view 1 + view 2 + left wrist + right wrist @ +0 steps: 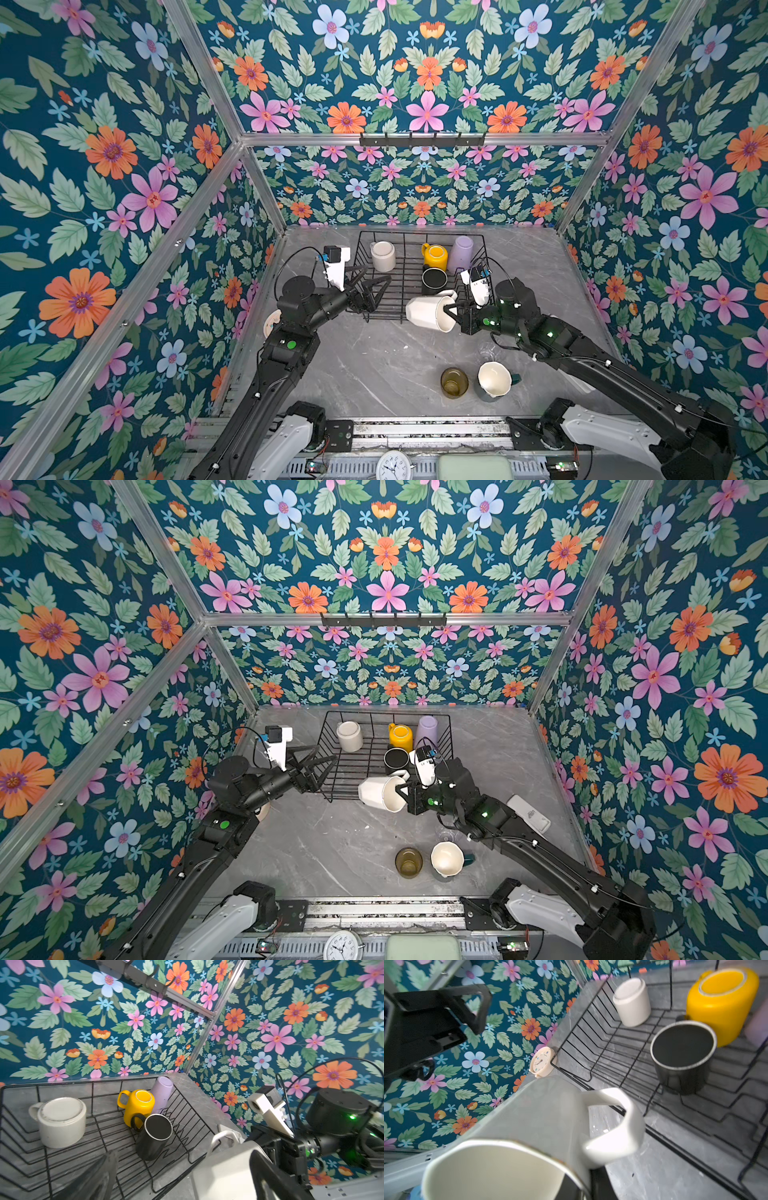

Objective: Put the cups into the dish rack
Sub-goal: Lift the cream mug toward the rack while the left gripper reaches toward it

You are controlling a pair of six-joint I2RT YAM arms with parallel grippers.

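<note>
My right gripper [451, 311] [583, 1186] is shut on the rim of a white faceted mug [428, 312] [529, 1118], one finger inside and one outside. The mug lies on its side above the front edge of the black wire dish rack [419, 233] [62, 1084]. In the rack, bottoms up, are a pale mug [383, 254], a yellow mug [435, 254], a lilac tumbler [462, 249] and a black mug [434, 279]. My left gripper [378, 273] [184, 1153] hangs open and empty over the rack's front left. An amber glass [454, 382], a teal mug [494, 379] and a clear glass [487, 351] stand on the table.
A small cream clock [542, 1061] leans at the table's left edge beside the rack. A black hook rail [422, 139] is on the back wall. A white flat object [530, 812] lies by the right wall. Another clock [392, 465] and a green pad [473, 467] sit at the front rail.
</note>
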